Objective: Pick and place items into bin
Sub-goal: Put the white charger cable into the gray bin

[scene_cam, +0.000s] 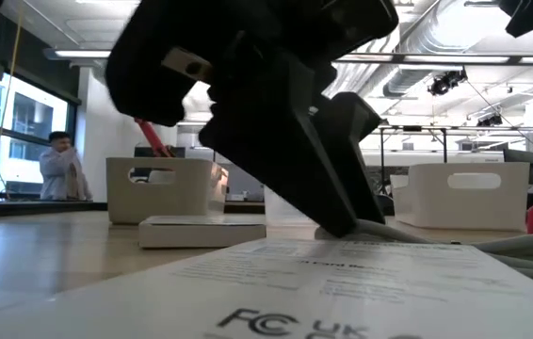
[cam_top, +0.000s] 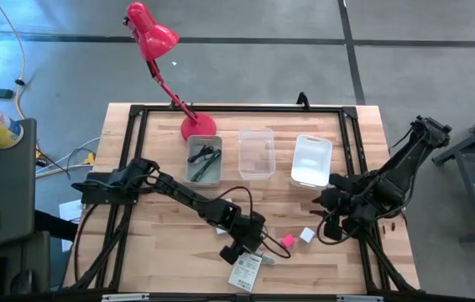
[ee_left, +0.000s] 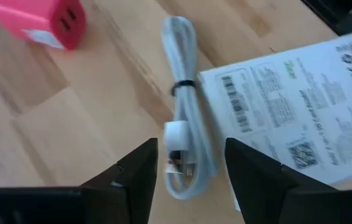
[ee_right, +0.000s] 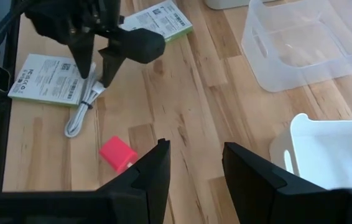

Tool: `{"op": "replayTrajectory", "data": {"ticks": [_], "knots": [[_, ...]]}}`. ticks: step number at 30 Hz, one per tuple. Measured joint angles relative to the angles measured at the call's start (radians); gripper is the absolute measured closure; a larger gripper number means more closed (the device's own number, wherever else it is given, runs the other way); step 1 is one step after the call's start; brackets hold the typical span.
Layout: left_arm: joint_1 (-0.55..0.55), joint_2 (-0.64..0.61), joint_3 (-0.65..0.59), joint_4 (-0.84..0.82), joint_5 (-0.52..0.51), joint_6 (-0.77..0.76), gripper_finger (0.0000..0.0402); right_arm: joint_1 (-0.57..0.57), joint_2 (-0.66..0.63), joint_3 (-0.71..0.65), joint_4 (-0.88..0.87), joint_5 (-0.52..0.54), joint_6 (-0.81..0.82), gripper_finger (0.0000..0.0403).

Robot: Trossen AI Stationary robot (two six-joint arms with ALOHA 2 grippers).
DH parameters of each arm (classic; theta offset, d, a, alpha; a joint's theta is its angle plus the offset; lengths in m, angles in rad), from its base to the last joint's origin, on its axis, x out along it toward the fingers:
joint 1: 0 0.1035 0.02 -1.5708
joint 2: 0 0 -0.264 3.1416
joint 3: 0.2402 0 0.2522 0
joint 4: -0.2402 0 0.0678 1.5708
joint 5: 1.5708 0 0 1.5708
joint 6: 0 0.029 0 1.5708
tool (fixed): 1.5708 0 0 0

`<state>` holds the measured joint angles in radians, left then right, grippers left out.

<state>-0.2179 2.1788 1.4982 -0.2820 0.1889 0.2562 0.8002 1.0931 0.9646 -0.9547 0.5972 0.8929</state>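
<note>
Left wrist view: left gripper [ee_left: 191,163] is hovering, fingers apart, over a white cable [ee_left: 187,118] beside a card [ee_left: 300,112]; right gripper [ee_right: 194,163] is waiting, fingers apart.

1. Three bins stand in a row at the back of the table [cam_top: 162,260]: the left bin [cam_top: 205,159], the middle bin [cam_top: 256,153], the right bin [cam_top: 311,160].
2. The lamp [cam_top: 195,127] stands just behind the left bin.
3. A coiled cable [ee_right: 83,107] lies beside a printed card [ee_right: 46,79] (their edges touch).
4. The cube [cam_top: 288,242] lies right of the cable.
5. The left gripper [ee_left: 191,163] hangs over the cable.
</note>
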Motion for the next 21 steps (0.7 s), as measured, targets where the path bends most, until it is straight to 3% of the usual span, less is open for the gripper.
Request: {"op": "replayTrajectory", "data": {"ticks": [21], "knots": [[0.002, 0.011, 0.000, 0.002, -0.032, -0.026, 0.0252, 0.015, 0.000, 0.000, -0.002, 0.002, 0.008, 0.0265]]}}
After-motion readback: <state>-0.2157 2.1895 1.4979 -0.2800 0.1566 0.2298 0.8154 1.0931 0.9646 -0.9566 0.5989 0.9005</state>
